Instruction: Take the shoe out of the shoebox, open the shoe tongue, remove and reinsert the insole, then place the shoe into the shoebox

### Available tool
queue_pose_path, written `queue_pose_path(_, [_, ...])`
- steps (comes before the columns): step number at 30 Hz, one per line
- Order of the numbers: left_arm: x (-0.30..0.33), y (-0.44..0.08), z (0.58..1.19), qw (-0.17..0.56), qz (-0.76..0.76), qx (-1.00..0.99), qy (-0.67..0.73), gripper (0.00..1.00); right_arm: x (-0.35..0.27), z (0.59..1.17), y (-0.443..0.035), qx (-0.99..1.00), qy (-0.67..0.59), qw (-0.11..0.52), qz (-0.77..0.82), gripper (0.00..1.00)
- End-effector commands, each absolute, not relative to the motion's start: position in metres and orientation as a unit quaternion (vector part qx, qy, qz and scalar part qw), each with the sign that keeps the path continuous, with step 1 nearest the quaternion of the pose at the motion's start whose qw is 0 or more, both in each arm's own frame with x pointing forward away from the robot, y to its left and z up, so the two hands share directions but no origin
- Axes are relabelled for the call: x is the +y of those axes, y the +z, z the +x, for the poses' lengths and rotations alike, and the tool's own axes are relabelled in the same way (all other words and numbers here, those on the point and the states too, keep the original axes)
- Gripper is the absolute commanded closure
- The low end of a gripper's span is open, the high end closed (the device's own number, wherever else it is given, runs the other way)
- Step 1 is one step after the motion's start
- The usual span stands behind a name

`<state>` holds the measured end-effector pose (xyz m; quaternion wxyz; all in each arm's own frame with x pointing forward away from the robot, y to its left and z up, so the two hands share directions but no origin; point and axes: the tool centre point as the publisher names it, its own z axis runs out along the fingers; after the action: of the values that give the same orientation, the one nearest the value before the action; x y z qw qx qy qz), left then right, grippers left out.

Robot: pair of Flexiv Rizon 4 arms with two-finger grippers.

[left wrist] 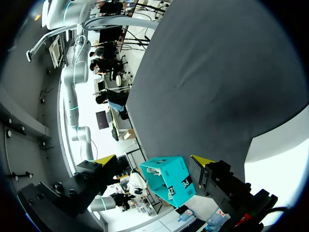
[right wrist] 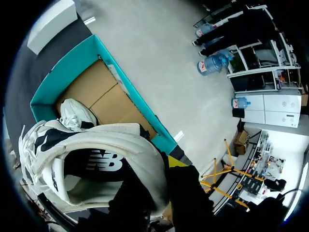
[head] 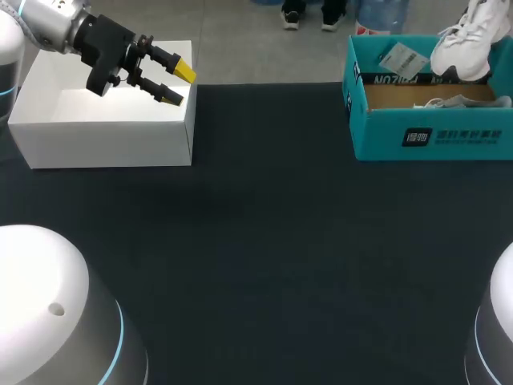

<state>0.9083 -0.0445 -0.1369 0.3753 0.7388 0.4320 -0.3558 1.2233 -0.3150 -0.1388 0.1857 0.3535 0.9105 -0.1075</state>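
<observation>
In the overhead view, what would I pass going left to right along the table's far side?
white box → left gripper above its right end → dark table → teal shoebox → white shoe above its right end

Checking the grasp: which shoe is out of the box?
The raised shoe in the right gripper, above the teal shoebox; the other shoe lies inside it.

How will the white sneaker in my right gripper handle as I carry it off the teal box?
The sneaker looks held by its collar edge alone in the right gripper, so it may swing or pivot. The padded collar probably squashes, so the grip could slip. Its thick sole likely keeps the body from folding.
</observation>
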Motion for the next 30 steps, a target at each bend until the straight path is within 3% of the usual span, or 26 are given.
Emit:
queue_pose_path(1, [-0.044,-0.136,0.908,0.375,0.74,0.432,-0.355,0.0,-0.313,1.22,-0.139,0.813,-0.104,0.211,0.534,1.0])
queue_pose_path(22, [-0.044,-0.136,0.908,0.375,0.74,0.432,-0.355,0.0,-0.308,1.221,-0.136,0.824,-0.112,0.216,0.512,1.0])
queue_pose_path(30, [-0.044,-0.136,0.908,0.375,0.74,0.432,-0.355,0.0,-0.315,1.204,-0.145,0.627,-0.069,0.207,0.748,1.0])
